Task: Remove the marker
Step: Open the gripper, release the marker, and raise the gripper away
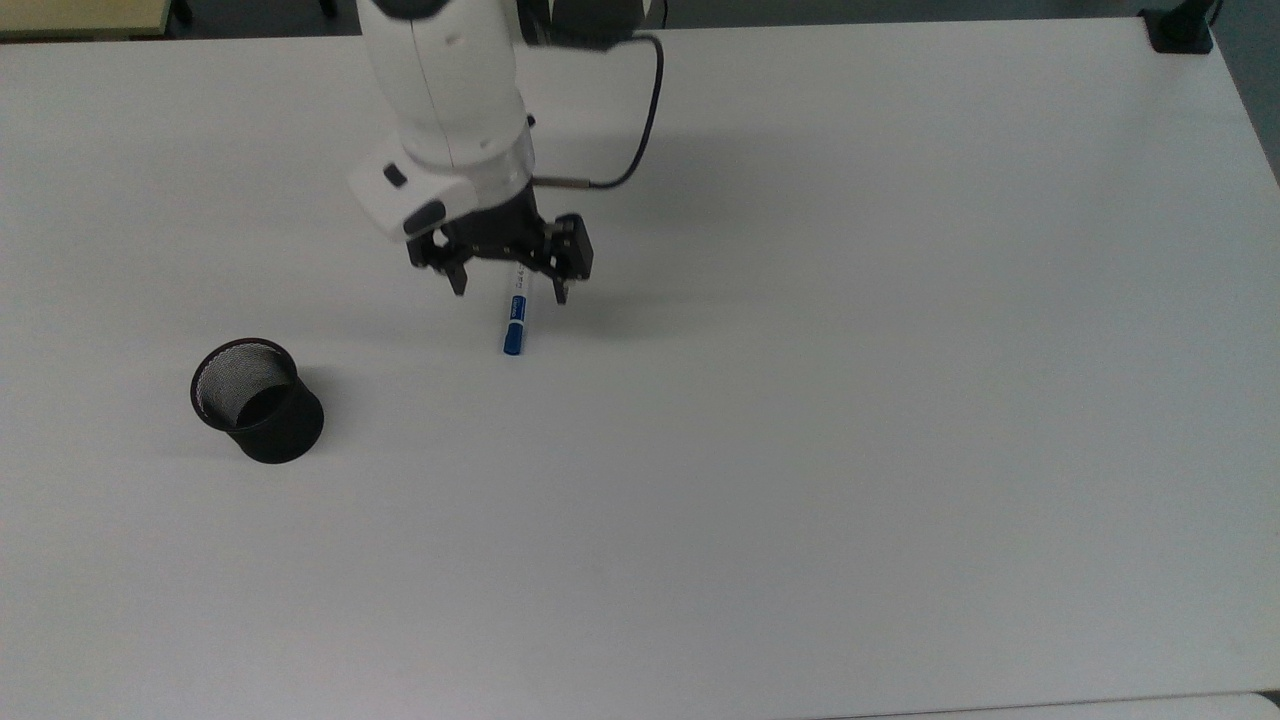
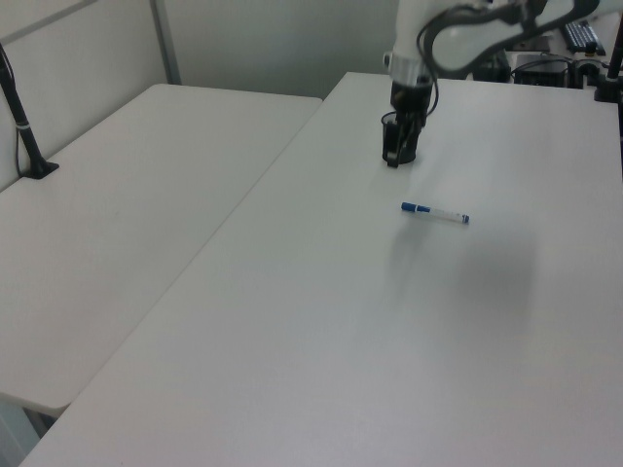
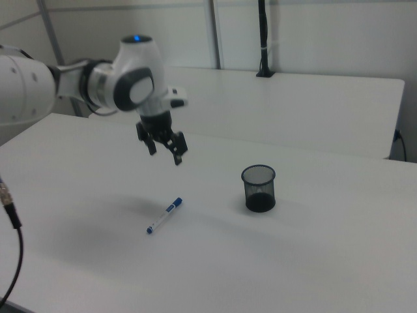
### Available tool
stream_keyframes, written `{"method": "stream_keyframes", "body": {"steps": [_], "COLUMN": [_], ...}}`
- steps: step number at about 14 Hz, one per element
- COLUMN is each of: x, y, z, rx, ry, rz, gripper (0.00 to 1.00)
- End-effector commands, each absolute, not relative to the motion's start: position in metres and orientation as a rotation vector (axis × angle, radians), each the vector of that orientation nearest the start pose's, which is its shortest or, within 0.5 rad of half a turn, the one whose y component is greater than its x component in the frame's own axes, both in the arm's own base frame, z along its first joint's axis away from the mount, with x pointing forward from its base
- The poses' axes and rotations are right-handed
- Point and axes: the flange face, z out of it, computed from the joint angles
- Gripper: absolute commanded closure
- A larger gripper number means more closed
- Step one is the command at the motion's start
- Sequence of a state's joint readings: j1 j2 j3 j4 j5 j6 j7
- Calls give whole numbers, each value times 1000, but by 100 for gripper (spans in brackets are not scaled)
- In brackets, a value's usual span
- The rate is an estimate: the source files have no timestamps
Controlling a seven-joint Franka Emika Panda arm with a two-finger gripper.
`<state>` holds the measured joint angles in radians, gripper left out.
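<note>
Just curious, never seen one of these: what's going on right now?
Gripper open, raised above table. Marker lying flat, free. Mesh cup empty, apart.

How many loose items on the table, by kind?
marker: 1, lying flat on the table
mesh cup: 1, upright
Total: 2
The gripper hangs open above the marker, holding nothing.

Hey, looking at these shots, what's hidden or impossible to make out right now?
- Marker: in the top view its upper end is covered by the pincer hanging above it.
- Marker label text: too small to read in the left and right views.
- Mesh cup: its bottom is too dark to see in the right view.
</note>
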<state>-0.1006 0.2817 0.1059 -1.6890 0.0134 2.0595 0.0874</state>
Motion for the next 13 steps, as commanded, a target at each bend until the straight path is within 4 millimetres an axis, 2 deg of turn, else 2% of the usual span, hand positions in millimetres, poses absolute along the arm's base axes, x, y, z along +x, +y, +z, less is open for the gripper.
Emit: {"method": "stream_keyframes", "body": {"steps": [1,2,3,5,7,10,13], "x": [593,571,559,542,533,539,549], "y": [-8,-8,-10,-17,-21,-24,-32], "z": [558,588,604,622,627,620,624], "rx": [-3125,-3125,-3121,-3107,-3102,-3114,-3131], "ry": [209,263,309,391,420,384,226], "rz": [-108,-103,-106,-83,-56,-67,-181], "gripper": [0,0,0,0,0,0,0]}}
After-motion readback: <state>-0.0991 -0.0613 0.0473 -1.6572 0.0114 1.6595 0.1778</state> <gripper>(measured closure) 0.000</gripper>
